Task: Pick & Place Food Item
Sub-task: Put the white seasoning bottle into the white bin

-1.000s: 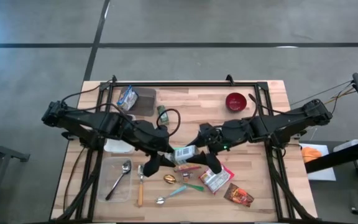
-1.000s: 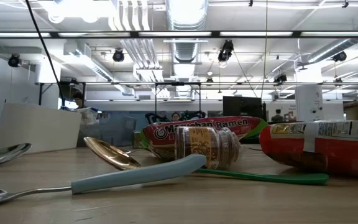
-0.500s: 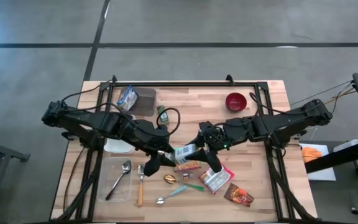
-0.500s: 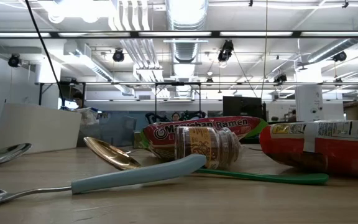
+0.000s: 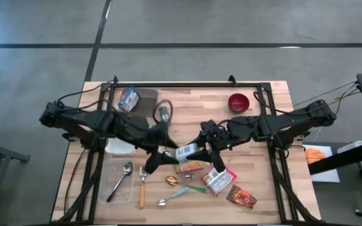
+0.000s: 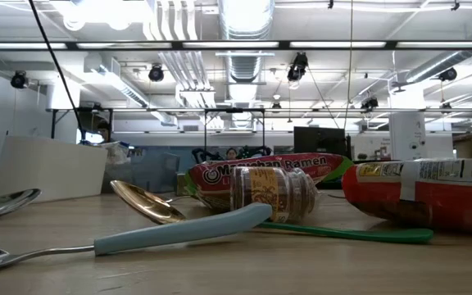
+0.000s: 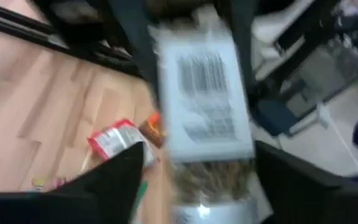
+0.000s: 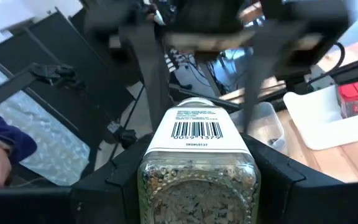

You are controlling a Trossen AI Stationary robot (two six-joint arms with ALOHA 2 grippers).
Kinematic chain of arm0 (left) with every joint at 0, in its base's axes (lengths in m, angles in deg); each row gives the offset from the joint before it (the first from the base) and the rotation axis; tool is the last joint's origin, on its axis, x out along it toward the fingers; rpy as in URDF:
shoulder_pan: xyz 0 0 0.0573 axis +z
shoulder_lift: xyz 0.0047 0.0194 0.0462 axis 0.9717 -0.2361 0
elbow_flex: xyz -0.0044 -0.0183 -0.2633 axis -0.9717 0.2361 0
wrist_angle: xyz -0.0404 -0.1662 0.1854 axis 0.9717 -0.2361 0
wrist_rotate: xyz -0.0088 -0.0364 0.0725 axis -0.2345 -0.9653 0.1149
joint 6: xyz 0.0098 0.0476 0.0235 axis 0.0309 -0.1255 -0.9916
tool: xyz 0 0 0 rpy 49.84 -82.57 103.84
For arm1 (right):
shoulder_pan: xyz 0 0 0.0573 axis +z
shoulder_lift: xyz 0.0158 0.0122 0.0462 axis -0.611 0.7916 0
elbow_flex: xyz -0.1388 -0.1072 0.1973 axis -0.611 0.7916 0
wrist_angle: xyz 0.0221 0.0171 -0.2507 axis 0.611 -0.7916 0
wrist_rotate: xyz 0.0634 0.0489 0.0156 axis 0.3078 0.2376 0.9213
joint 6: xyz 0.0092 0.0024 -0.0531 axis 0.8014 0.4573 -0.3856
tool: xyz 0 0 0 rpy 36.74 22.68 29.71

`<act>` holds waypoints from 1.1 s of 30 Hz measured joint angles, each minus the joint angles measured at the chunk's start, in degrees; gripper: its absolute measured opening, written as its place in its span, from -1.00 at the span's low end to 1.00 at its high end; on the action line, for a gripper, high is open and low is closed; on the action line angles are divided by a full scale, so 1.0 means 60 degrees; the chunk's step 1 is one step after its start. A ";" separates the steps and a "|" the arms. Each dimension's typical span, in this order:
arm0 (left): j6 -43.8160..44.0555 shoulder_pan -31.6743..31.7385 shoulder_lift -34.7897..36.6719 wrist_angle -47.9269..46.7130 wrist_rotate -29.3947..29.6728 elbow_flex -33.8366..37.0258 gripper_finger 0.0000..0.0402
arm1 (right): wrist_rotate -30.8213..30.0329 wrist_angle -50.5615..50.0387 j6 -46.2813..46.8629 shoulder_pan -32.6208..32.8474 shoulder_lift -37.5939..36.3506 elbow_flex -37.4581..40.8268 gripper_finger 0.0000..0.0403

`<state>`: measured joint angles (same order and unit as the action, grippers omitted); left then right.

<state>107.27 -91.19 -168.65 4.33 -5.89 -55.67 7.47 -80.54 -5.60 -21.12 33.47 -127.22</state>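
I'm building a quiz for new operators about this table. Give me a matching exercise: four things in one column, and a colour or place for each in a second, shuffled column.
Things
1. bowl
2. spice jar
3. long-handled spoon
4. ramen packet

Descriptions
A. pale blue handle, lying on the table
B. red, near the table's far edge on the right arm's side
C. held up between the two grippers, barcode label showing
D. red wrapper, lying behind the small jar in the low view

Pairs: 1-B, 2-C, 3-A, 4-D
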 joint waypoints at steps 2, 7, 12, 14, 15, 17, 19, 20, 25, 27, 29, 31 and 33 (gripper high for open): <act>0.0216 0.0032 0.0057 0.0124 0.0034 0.0000 0.80 | -0.0003 0.0190 -0.0078 0.0010 0.0003 0.0010 -0.04; 0.0805 0.0035 0.0196 0.0493 -0.0004 0.0004 0.87 | -0.0022 0.0723 -0.0247 0.0013 -0.0143 0.0006 -0.04; 0.1203 0.0035 0.0357 0.0978 -0.0010 0.0004 0.64 | -0.0338 0.0890 -0.0476 0.0006 -0.0340 0.0006 -0.04; 0.1206 0.0035 0.0457 0.1246 -0.0012 0.0010 0.57 | -0.0574 0.0932 -0.0574 0.0010 -0.0483 0.0006 -0.04; 0.1205 0.0035 0.0497 0.1422 0.0027 0.0011 0.54 | -0.0665 0.0979 -0.0646 0.0010 -0.0530 0.0006 -0.04; 0.1195 0.0035 0.0569 0.1775 0.0327 0.0011 0.50 | -0.0896 0.1182 -0.0797 0.0010 -0.0629 0.0006 -0.04; 0.1043 0.0035 0.0569 0.2214 0.0858 0.0011 0.49 | -0.1058 0.1563 -0.0954 0.0006 -0.0705 0.0006 -0.04; 0.0937 0.0035 0.0554 0.2445 0.1127 0.0016 0.48 | -0.1059 0.1749 -0.1042 -0.0005 -0.0748 0.0006 -0.04; 0.0621 0.0035 0.0382 0.3987 0.1474 0.0036 0.48 | -0.1522 0.2265 -0.1427 -0.0009 -0.0955 -0.0001 -0.04; 0.0517 0.0036 0.0373 0.4237 0.1668 0.0113 0.48 | -0.1546 0.2414 -0.1514 -0.0008 -0.0988 -0.0001 -0.04; 0.0510 0.0068 0.0373 0.4416 0.1881 0.0153 0.48 | -0.1558 0.2535 -0.1576 -0.0012 -0.1012 -0.0001 -0.04; 0.0474 0.0072 0.0373 0.4540 0.1924 0.0153 0.48 | -0.1576 0.2665 -0.1643 -0.0019 -0.1016 -0.0001 -0.04; 0.0443 0.0072 0.0378 0.4555 0.1926 0.0153 0.48 | -0.1575 0.2741 -0.1677 -0.0019 -0.1013 -0.0001 -0.04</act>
<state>109.92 -90.76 -166.38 31.66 5.66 -54.75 -1.99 -64.10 -15.66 -21.24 27.40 -127.23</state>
